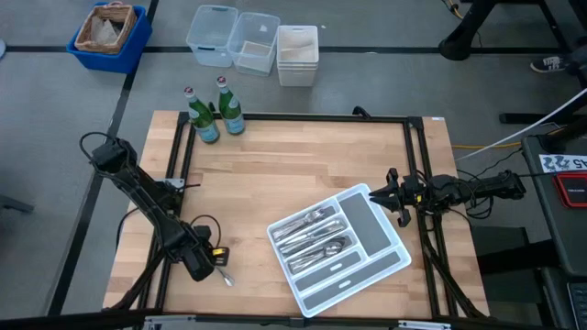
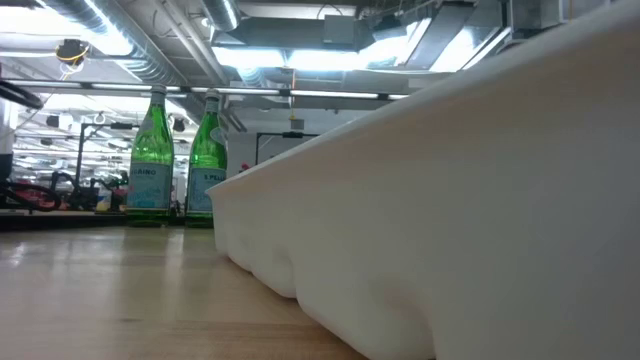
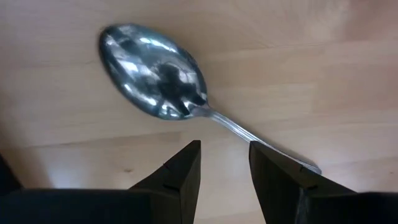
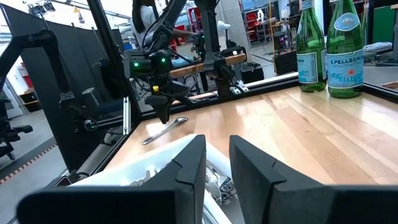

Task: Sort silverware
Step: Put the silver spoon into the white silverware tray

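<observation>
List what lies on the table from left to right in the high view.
left gripper → spoon → white tray with silverware in its left compartments → right gripper. The green bottles stand at the far edge, above the left gripper's column.

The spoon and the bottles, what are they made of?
The spoon looks like polished metal: its bowl mirrors its surroundings. The bottles look like green glass: see-through, shiny, with paper-looking labels. It could be clear plastic, but glass seems likelier.

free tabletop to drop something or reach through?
Bare wood between the two green glass bottles and the white divided plastic tray. Crowded: front left, left end effector over a shiny metal spoon; right end effector at tray's edge.
</observation>
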Tool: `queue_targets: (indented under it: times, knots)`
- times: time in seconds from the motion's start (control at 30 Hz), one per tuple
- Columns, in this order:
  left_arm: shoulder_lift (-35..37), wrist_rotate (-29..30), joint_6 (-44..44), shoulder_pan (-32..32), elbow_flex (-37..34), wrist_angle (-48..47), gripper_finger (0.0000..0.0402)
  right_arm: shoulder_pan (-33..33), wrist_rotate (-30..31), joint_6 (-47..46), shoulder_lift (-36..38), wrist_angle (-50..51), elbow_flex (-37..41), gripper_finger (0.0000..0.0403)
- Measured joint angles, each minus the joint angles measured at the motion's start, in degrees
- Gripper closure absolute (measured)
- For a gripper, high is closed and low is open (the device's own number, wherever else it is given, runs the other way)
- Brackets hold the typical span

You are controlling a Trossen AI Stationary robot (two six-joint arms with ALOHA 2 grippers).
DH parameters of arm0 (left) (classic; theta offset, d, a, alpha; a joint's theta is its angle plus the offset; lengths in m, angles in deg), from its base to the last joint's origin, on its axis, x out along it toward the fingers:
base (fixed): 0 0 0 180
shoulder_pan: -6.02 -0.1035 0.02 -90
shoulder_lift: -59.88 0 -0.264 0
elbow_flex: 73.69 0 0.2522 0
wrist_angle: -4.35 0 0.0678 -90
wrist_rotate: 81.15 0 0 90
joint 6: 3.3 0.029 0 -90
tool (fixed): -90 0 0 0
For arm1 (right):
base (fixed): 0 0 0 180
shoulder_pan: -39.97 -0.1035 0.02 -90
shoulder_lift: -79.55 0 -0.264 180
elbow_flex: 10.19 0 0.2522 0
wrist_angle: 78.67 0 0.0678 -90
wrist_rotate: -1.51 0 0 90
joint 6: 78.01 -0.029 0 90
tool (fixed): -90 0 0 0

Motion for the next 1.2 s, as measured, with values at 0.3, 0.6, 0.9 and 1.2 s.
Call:
queue_targets:
  times: [0.3,0.6,0.9,1.2]
  knots:
    - [0.00,0.23,-1.70,0.00,-4.75,1.86,0.0277,0.00,0.00,0.00,0.00,0.00,0.00,0.0327]
    - [0.25,1.81,-1.70,-0.62,-6.48,2.33,0.0277,0.01,0.00,0.00,0.00,0.00,0.00,0.0327]
    - [0.61,5.30,-2.02,-2.71,-6.59,-0.24,0.0277,0.01,0.00,0.00,0.00,-0.02,0.00,0.0327]
    - [0.87,6.64,-1.96,-3.75,-6.64,-0.68,0.0277,0.01,0.00,0.00,0.00,-0.02,0.00,0.0327]
